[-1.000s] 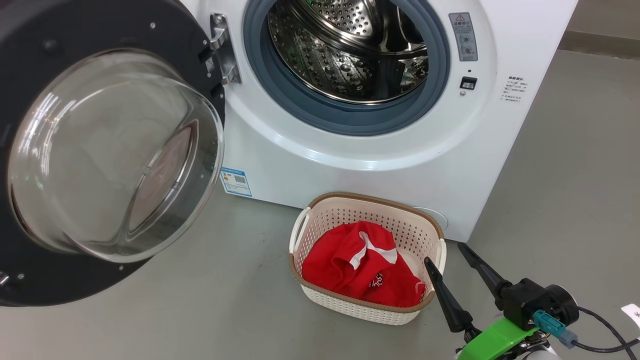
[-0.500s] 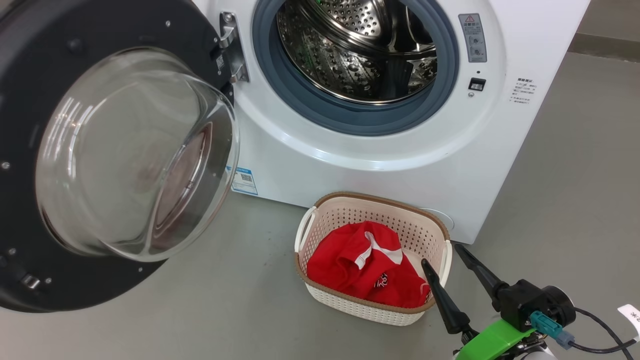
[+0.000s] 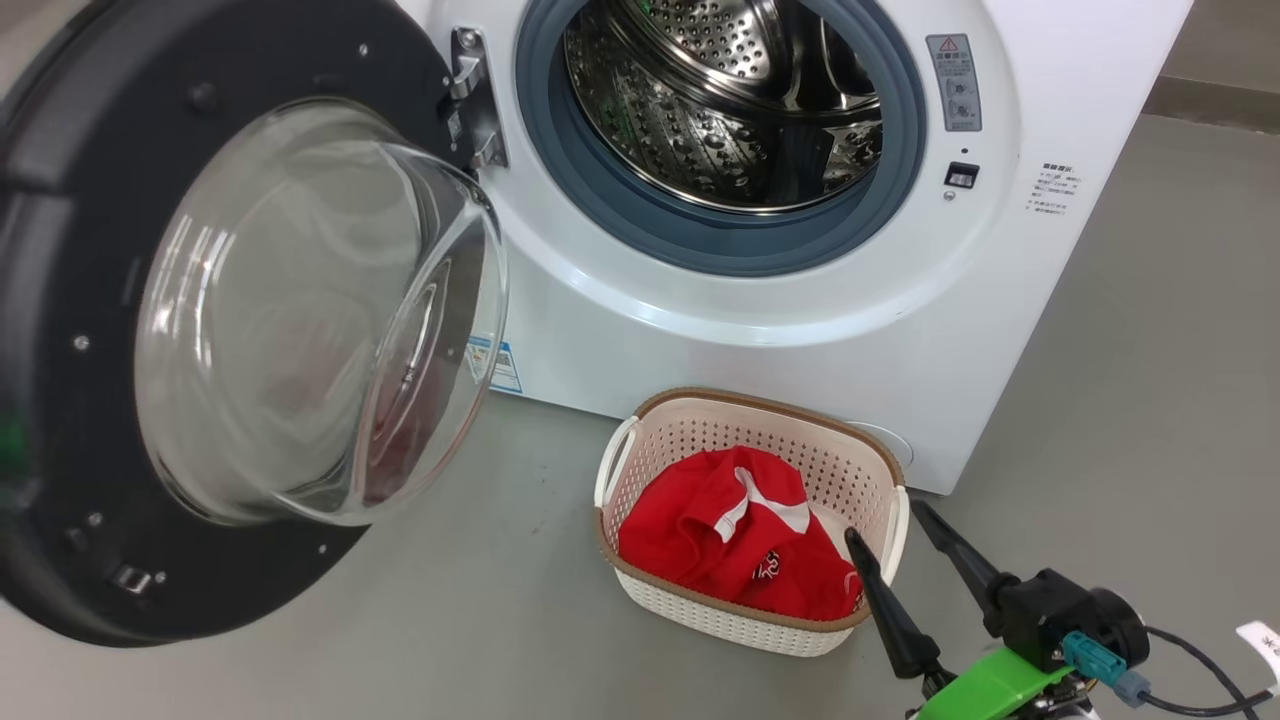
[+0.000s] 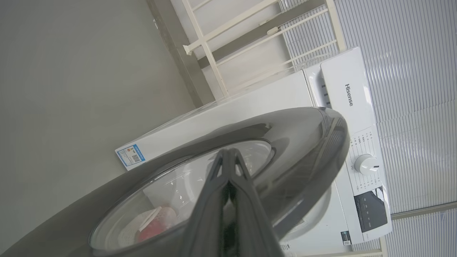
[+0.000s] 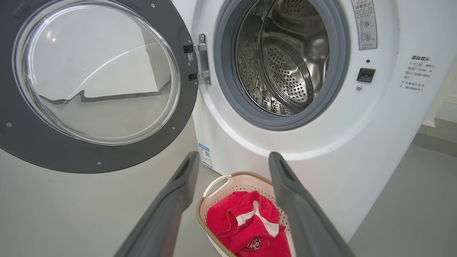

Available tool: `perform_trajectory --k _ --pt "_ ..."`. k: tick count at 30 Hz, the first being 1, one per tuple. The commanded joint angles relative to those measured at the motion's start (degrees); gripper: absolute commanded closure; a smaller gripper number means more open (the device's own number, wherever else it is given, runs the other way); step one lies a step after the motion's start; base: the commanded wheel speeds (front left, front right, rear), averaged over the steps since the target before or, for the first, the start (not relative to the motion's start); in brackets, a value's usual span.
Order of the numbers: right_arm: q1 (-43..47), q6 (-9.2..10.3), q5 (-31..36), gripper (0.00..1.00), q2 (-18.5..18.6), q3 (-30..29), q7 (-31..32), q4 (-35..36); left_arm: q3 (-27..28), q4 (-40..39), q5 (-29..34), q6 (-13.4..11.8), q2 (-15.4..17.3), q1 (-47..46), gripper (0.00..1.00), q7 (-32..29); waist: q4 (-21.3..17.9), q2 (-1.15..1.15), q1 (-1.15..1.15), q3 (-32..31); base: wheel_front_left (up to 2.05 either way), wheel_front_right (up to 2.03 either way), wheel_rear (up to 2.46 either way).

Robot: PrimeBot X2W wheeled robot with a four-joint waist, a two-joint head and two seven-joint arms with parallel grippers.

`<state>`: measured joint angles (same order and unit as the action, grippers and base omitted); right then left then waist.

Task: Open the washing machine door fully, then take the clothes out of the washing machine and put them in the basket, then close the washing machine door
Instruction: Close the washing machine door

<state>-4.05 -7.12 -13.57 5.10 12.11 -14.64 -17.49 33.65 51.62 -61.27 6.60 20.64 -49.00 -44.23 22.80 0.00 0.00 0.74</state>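
The washing machine [image 3: 700,340] stands with its steel drum [image 3: 720,110] showing no clothes inside. The washing machine door [image 3: 60,300] hangs from its left hinge, partly swung, glass bowl facing right. In the left wrist view my left gripper [image 4: 228,153] is shut, its tips lying against the door's [image 4: 303,142] outer face. The basket [image 3: 760,405] sits on the floor before the machine with the red clothes [image 3: 720,540] in it. My right gripper [image 3: 883,520] is open at the basket's right end, holding nothing. The right wrist view looks between its fingers [image 5: 232,157] down on the clothes [image 5: 242,221].
Grey floor [image 3: 450,620] surrounds the machine. A white rail frame [image 4: 214,43] stands behind the machine. A black cable [image 3: 1190,640] trails from my right wrist, and a white tag [image 3: 1262,640] lies at the right edge.
The door has swung toward the machine's opening, its glass bowl now turned more to the right. The head camera shifted slightly. My right gripper has stayed open by the basket.
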Motion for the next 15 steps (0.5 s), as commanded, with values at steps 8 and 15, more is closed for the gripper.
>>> perform_trajectory --k 8,15 --pt "0.1 -0.36 -0.7 0.0 -0.6 0.5 -0.4 0.3 2.6 -15.0 -3.7 -1.7 -3.8 7.5 1.0 -3.8 0.1 0.0 0.0 0.6 0.0 0.0 0.0" --pt "-0.1 -0.36 -0.6 0.0 -1.0 0.3 -0.4 -0.4 2.8 -28.2 -4.9 -5.4 -8.8 13.3 1.0 -6.3 0.0 0.0 0.0 0.9 0.0 0.0 0.0"
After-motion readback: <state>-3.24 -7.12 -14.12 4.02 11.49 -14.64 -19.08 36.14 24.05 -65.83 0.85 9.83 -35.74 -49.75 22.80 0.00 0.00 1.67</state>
